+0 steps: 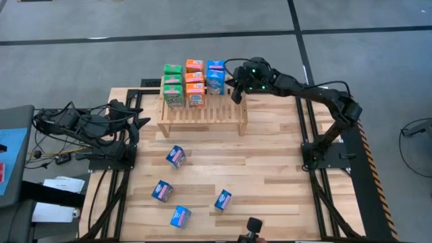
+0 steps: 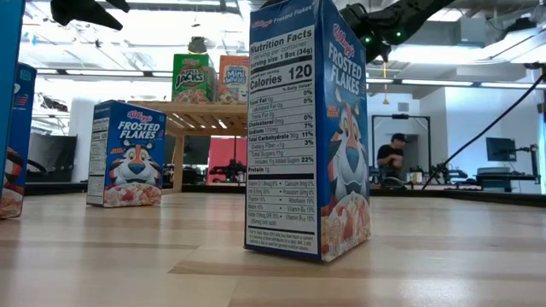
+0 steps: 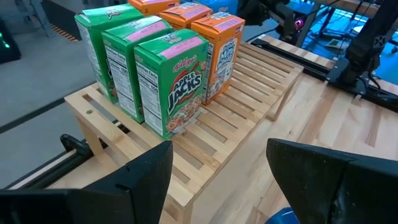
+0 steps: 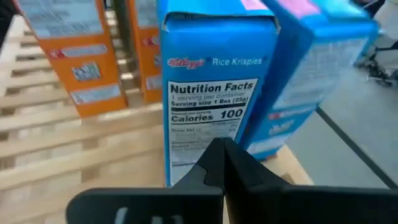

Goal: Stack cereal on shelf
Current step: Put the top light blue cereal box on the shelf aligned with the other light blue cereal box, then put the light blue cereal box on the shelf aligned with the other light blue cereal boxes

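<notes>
The light-wood shelf stands at the table's far middle. On its slats stand cereal boxes in rows: green, orange and blue. Several blue boxes stand loose on the table nearer the front; one fills the low view. My right gripper is shut, just right of the blue row, its tip before a blue Rice Krispies box. My left gripper waits open at the shelf's left end, nothing between its fingers. My right gripper's shut fingers point slanting down from the table's right at the lower part of the Rice Krispies box's nutrition panel. Whether the fingertips touch the panel I cannot tell. The box stands upright on the shelf's slats.
Dark metal rails run along both sides of the table. The shelf's right part has bare slats. A small camera sits at the near edge. A person sits in the room beyond the table.
</notes>
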